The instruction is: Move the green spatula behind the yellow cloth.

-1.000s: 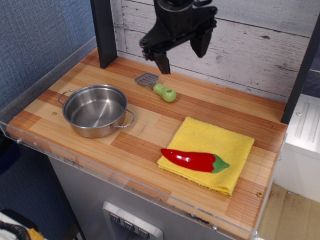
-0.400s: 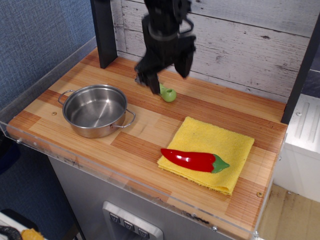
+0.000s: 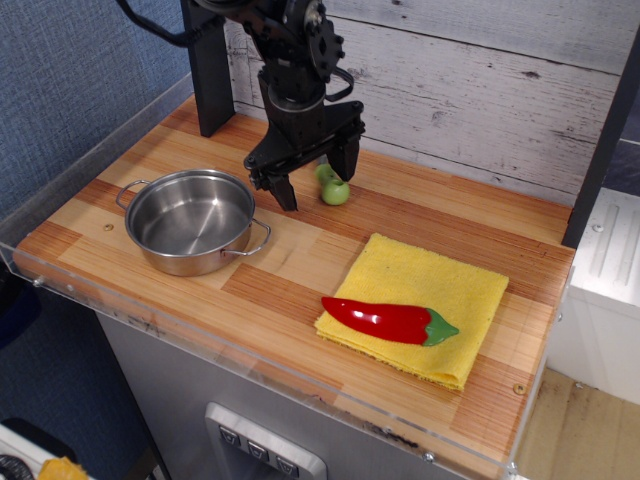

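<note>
Gripper: the black gripper (image 3: 316,178) is low over the back part of the wooden counter (image 3: 300,270), its two fingers spread wide apart, pointing down. One fingertip (image 3: 288,195) is near the counter at the left, the other (image 3: 351,168) is at the right. It has hold of nothing.
Green spatula: the green spatula (image 3: 333,188) lies on the counter between the two fingers, closer to the right one. Only the rounded light-green handle end with its hole is seen; the blade is hidden behind the gripper. I cannot tell if a finger touches it.
Yellow cloth: the yellow cloth (image 3: 440,285) lies flat at the front right of the counter, well apart from the spatula.
Chili pepper: a red chili pepper (image 3: 385,320) with green stem lies across the front part of the cloth, stem to the right.
Pot: a steel pot (image 3: 190,220) with two handles stands at the left, upright, near the left finger but apart from it.
Background: a white plank wall (image 3: 480,90) is behind the counter, and a dark post (image 3: 208,65) stands at the back left.
</note>
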Available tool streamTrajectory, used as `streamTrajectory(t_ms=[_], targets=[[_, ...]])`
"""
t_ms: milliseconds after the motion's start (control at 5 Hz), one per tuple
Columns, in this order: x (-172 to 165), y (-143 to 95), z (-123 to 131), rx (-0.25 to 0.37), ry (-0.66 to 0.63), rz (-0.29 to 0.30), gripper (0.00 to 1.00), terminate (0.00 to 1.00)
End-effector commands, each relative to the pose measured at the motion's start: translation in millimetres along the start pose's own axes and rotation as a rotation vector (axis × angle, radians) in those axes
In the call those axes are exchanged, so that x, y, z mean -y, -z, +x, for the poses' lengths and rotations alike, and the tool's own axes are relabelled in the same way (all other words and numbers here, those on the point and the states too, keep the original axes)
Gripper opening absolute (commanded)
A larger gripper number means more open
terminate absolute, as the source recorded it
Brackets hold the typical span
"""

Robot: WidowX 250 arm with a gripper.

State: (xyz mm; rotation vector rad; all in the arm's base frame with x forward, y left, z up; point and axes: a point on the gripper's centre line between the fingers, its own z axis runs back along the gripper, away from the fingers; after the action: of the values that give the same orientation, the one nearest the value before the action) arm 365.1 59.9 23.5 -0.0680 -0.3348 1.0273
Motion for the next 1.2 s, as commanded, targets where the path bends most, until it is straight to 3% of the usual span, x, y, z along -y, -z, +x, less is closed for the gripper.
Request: streamTrajectory(t_ms=[0,600,1000], targets=[[-1,-2,-3,0.027,0.014,-0.002,0.00,0.00],[5,-9,-14,0.023,0.081,-0.031,0.00,0.00],[21,-41,-10,0.058,0.225,-0.094,0.00,0.00]])
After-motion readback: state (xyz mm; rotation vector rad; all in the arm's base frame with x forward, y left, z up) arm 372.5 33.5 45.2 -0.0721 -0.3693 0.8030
